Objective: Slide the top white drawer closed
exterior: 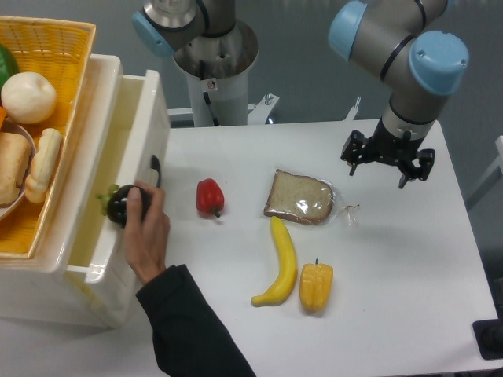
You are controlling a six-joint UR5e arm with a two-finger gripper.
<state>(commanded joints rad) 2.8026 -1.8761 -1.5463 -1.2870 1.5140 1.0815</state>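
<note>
Drawer (pixel 141 118): partly open, well left of the gripper (pixel 386 166). Fingers apart, empty, above the worktop (pixel 393 259). Step: approach not begun. Next: stay put while the person pushes the drawer shut.

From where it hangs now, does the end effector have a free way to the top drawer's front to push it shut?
Probably not yet. The end effector hangs open above the table's far right, while a person's hand holding a dark object covers the front of the top white drawer by its handle.
</note>
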